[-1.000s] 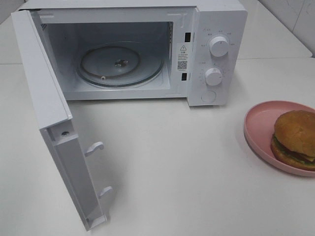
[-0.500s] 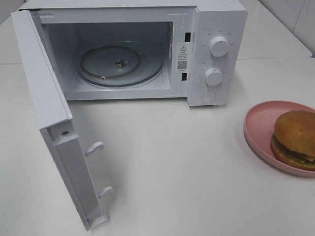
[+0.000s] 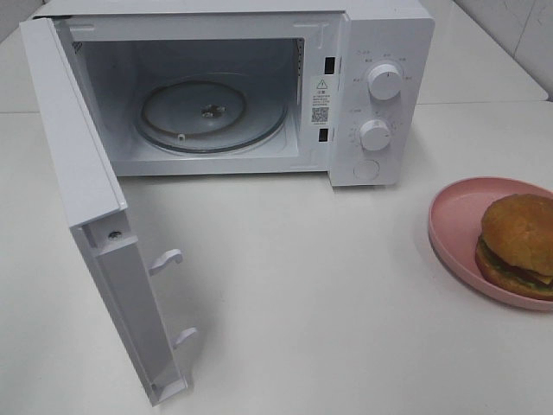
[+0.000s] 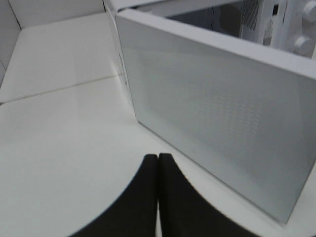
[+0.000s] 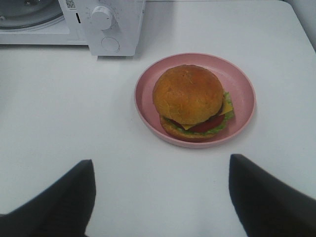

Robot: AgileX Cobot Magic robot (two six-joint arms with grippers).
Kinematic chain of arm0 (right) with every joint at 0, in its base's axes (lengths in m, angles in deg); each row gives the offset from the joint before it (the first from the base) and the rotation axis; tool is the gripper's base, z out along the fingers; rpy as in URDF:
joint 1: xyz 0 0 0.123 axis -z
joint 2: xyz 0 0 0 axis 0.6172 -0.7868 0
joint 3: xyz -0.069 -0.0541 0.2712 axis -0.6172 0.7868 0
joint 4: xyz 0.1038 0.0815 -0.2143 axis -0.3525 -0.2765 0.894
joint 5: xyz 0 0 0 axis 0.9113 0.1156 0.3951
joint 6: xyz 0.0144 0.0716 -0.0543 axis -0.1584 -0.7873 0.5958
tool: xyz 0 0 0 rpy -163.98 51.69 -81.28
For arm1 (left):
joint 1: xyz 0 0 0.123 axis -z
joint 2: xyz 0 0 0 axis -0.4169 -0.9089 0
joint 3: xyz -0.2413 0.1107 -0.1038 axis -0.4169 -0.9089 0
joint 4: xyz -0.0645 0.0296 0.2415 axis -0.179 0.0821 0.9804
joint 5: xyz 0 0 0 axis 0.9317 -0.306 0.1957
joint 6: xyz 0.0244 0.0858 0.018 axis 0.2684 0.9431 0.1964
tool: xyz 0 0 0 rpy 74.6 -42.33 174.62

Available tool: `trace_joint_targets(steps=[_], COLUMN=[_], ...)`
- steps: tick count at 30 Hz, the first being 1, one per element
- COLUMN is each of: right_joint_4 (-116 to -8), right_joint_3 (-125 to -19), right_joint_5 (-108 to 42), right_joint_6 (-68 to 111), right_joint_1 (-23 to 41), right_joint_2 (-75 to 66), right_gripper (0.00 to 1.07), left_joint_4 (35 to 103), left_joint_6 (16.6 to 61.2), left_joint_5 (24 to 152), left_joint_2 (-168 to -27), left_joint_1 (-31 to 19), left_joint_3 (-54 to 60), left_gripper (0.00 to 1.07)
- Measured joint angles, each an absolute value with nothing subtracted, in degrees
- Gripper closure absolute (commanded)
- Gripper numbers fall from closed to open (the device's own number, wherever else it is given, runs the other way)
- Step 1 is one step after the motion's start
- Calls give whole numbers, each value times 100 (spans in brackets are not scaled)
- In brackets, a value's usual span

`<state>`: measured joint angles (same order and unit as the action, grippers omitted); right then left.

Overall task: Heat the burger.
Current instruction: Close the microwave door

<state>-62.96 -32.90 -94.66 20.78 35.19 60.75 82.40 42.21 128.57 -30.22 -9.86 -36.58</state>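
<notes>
The burger (image 5: 190,101) is sitting on the pink plate (image 5: 241,79), golden bun on top, with cheese, tomato and lettuce peeking out along the side nearest the right wrist camera, and nothing is touching it. It is lying toward the near part of the plate rather than dead centre, and in the high view the burger (image 3: 517,245) and the plate (image 3: 455,210) are resting at the right edge of the white bench (image 3: 328,303), well apart from the oven. The right hand (image 5: 160,197) is hovering over the bench just short of the plate, its two dark fingers (image 5: 66,197) spread wide, holding nothing, with the plate lying beyond the gap between them. Over to the left the microwave (image 3: 380,52) is standing with its door (image 3: 73,164) swung fully open, the glass turntable (image 3: 212,117) showing inside the bare cavity and two white knobs (image 3: 384,80) on the control panel. The left hand (image 4: 158,195) is showing only in its own wrist view, its fingers pressed together with nothing between them, pointing at the outer face of the open door (image 4: 222,113) and hanging well above the bench.
</notes>
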Motion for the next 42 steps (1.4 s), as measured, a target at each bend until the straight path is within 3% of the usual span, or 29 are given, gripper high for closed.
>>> trace_joint_targets(steps=[10,29,42], right_joint_4=[-6301,-6301,-6301], right_joint_3=[-3290,-3290,-3290], right_joint_5=[-9443,-9437,-9437], right_joint_6=[2078,2078,2078], right_joint_1=[3519,3519,3519], right_joint_2=[6458,6458,6458], right_gripper=[36,36,36], left_joint_4=[8235,8229,8641], left_joint_6=[4221,4221,4221], left_joint_5=[11820,7179,5552], left_joint_2=[-4529,-9680,-11559], left_joint_1=[-986,-986,-659], left_joint_3=[-3761,-3772,-3549], left_gripper=[106,106,106])
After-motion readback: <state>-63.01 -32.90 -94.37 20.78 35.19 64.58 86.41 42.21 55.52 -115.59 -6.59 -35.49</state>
